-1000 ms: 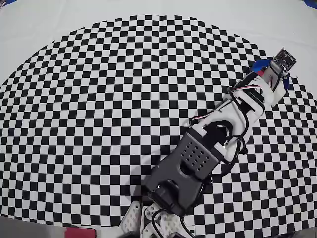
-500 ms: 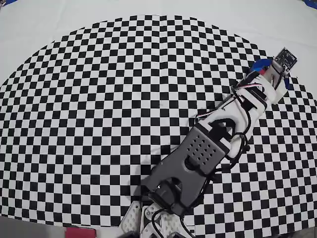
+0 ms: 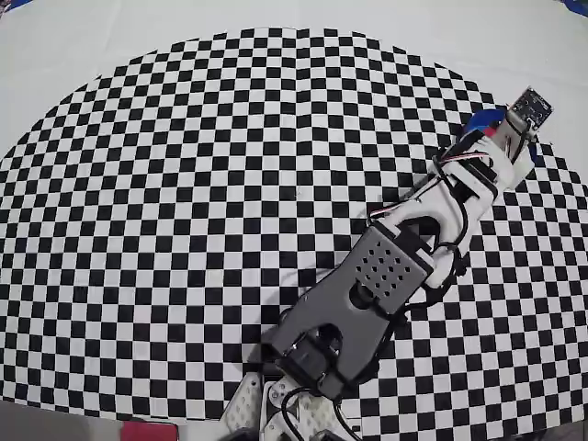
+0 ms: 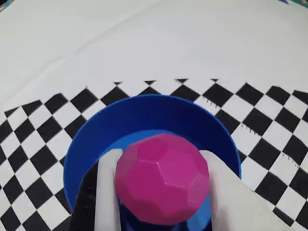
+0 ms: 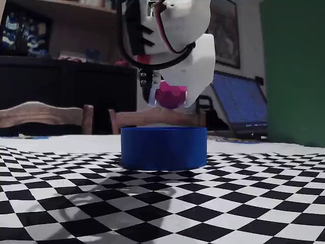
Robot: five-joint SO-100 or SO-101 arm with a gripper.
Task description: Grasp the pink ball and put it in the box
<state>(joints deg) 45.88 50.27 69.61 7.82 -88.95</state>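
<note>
- Between the two white fingers (image 4: 108,192) of the gripper (image 4: 161,192): the pink ball (image 4: 162,178), faceted, pinched on both sides and held in the air. In the fixed view the ball (image 5: 171,96) hangs clear above the box, not touching its rim.
- Directly under the ball: the box (image 4: 144,115), round, bright blue, low-walled. In the wrist view the ball covers most of its floor; nothing else shows inside it. In the fixed view the box (image 5: 163,148) stands flat on the cloth.
- Overhead view: only a sliver of the box (image 3: 484,120) shows past the end of the arm (image 3: 386,276), which reaches from the lower middle towards the upper right; the ball is hidden there.
- Surface: a black-and-white checkered cloth (image 3: 184,211) with a rounded far edge, lying on a plain white table (image 3: 110,37). The box sits near that edge.
- Room, fixed view: a wooden chair back (image 5: 43,114) at left, dark shelving (image 5: 56,61) behind, a lit laptop screen (image 5: 241,101) at right.
</note>
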